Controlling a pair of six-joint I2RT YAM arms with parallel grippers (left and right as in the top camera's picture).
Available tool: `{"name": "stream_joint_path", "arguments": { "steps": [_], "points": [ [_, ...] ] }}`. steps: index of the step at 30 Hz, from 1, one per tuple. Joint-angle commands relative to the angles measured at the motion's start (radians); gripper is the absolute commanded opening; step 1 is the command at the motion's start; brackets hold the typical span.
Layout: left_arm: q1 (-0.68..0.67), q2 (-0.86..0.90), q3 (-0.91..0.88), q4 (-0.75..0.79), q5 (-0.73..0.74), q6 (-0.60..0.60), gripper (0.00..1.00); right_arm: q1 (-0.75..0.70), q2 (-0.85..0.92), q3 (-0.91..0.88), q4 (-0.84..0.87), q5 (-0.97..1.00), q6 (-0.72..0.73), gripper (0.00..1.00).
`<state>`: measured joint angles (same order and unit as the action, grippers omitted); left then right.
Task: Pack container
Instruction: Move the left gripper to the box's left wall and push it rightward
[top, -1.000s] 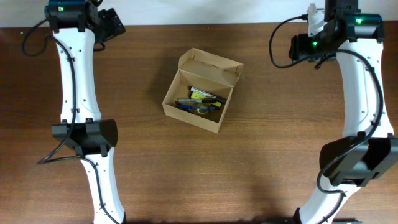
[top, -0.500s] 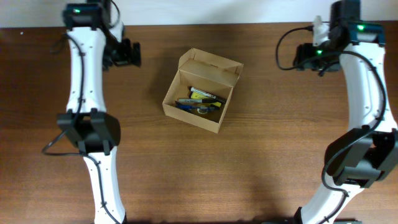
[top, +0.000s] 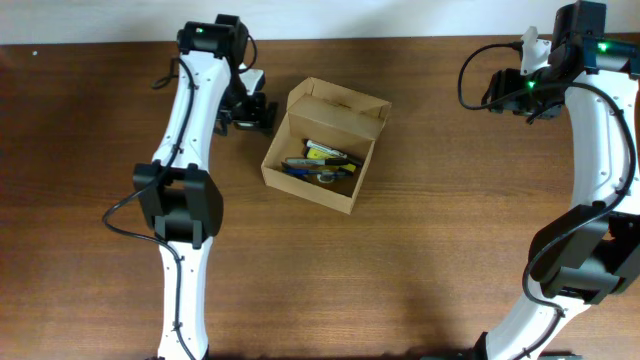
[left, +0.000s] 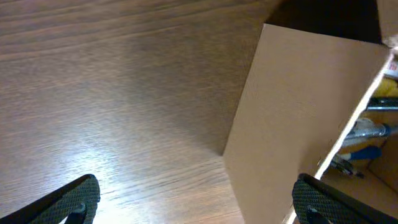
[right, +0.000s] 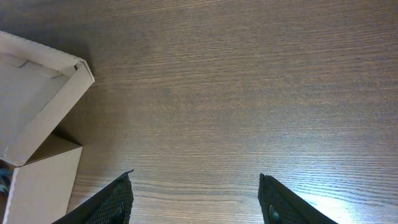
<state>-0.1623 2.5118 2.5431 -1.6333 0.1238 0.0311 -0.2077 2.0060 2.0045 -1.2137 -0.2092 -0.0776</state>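
Overhead, box (top: 302, 189): sits mid-bench with its open top facing up. The long axis runs left to right, tilted so the right end lies a little nearer the arm bases.
Overhead, lid (top: 340, 108): stands up along the far long edge; plain tan.
Overhead, pens (top: 322, 163): blue, yellow and dark ones lie inside, roughly along the long axis. Any print on them is too small to read.
Overhead, left tool (top: 262, 113): just beside the box's left short wall, near its far corner; whether it touches cannot be told.
Overhead, right tool (top: 500, 92): well apart from the box, over the far right of the bench (top: 450, 250); its jaws are hard to make out here.
Left wrist, left tool (left: 196, 208): fingers spread wide, gripping nothing.
Left wrist, box (left: 298, 106): a plain tan outer wall fills the right side, with pens (left: 367, 130) showing past its rim.
Right wrist, right tool (right: 199, 205): fingers wide apart, gripping nothing, above wood grain.
Right wrist, box (right: 37, 93): one corner with the lid's folded edge shows at the left border; bare cardboard.
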Motion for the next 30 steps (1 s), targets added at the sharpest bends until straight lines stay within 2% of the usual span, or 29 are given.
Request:
{"name": "stream_joint_path", "arguments": {
  "steps": [1,16,22,26,30],
  "points": [
    [-0.016,-0.008,-0.010,-0.014,0.015,0.023,1.00,0.004,0.001,-0.008,0.006,-0.019,0.008,0.65],
    [-0.051,-0.008,-0.011,-0.038,0.009,0.007,1.00,0.004,0.021,-0.010,0.001,-0.020,0.008,0.65],
    [-0.042,-0.008,-0.011,0.011,-0.045,-0.017,1.00,0.010,0.071,-0.021,-0.003,-0.061,0.016,0.65],
    [-0.027,-0.008,-0.011,0.065,-0.046,-0.023,1.00,0.034,0.118,-0.030,0.000,-0.061,0.016,0.57],
    [-0.011,-0.008,-0.011,0.111,-0.046,-0.024,1.00,0.070,0.169,-0.031,0.003,-0.061,0.020,0.56]
  ]
}}
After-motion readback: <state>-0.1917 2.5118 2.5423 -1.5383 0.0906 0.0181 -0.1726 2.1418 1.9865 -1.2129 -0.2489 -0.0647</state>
